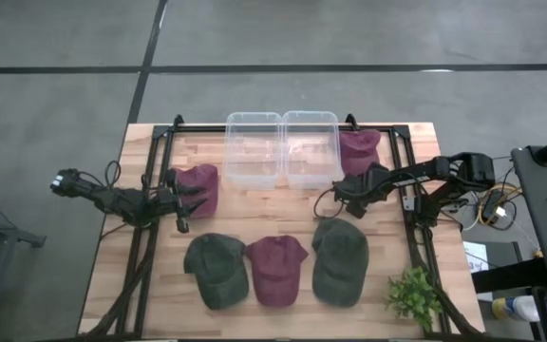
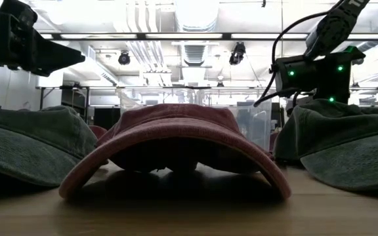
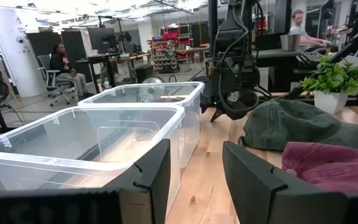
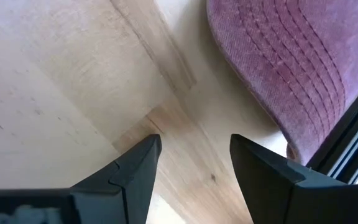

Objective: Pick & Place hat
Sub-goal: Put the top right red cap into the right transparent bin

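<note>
i see nothing binned: both bins [image 1: 281,149] empty, five hats out (grippers [image 3: 194,177] [image 4: 194,165] part-open, holding nothing).

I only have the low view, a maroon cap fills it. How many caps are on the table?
Observer: Five. Besides your front maroon cap, two green caps flank it and two maroon caps sit farther back.
Operator: Is either gripper holding a cap?
Observer: No. The left gripper hangs open above the back-left maroon cap.
Operator: And the right one?
Observer: The right gripper is open over bare wood, next to the back-right maroon cap.
</note>
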